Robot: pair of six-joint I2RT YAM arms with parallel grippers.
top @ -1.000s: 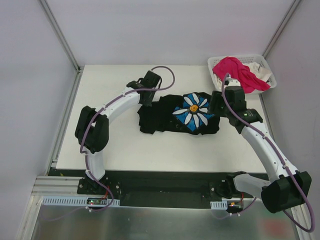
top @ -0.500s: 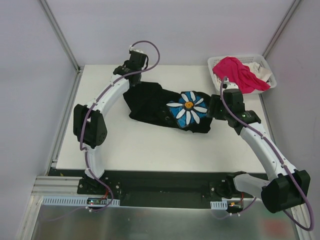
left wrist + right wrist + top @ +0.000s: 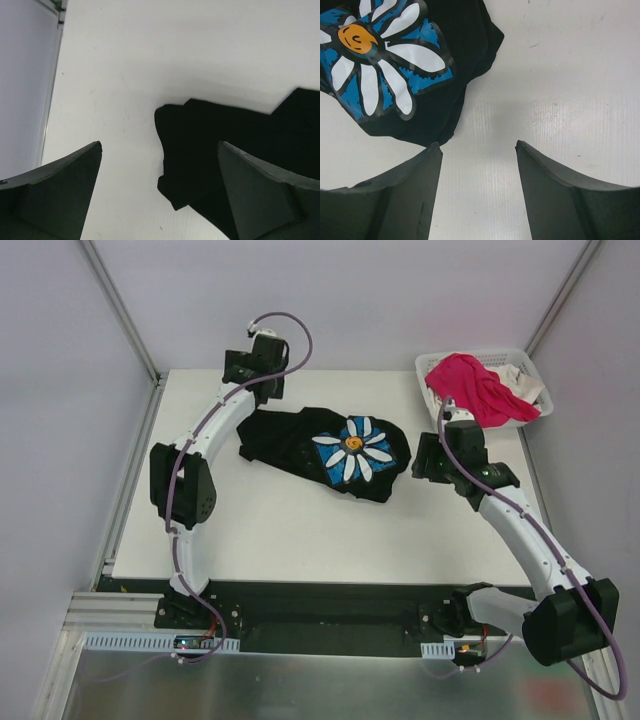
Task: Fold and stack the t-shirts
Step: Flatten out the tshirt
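- Seen from above, the black shirt (image 3: 290, 440) lies loosely bunched near the middle of the worktop (image 3: 300, 530), with its daisy print (image 3: 352, 448) facing up at the right end. It is neither spread flat nor folded.
- The left claw (image 3: 256, 378) hangs over the far left corner of the shirt, and the right claw (image 3: 428, 464) sits just beside its right edge. This view does not show how either one's fingers are set.
- The pink shirt (image 3: 470, 385) is heaped in the basket (image 3: 480, 353) at the far right corner, with some white cloth under it, probably the white shirt (image 3: 515, 375). Neither has been folded.
- From the left wrist, the left claw (image 3: 159, 145) is spread wide and holds nothing. A curled black shirt (image 3: 200, 135) corner lies on the worktop (image 3: 150, 50) below the gap, nearer the right finger.
- From the right wrist, the right claw (image 3: 479, 145) is also parted and empty, with bare worktop (image 3: 560, 75) between its fingers. The black shirt (image 3: 470, 40) hem and daisy print (image 3: 385, 65) lie just left of the gap.
- I judge the step in hand to be laying out the black shirt, the first of the three, so the task is in its early part.
- The next move probably calls for each claw to drop onto its own end of the shirt, pinch a single layer at the edge, and pull outward to flatten it. The curled left corner may catch two layers.
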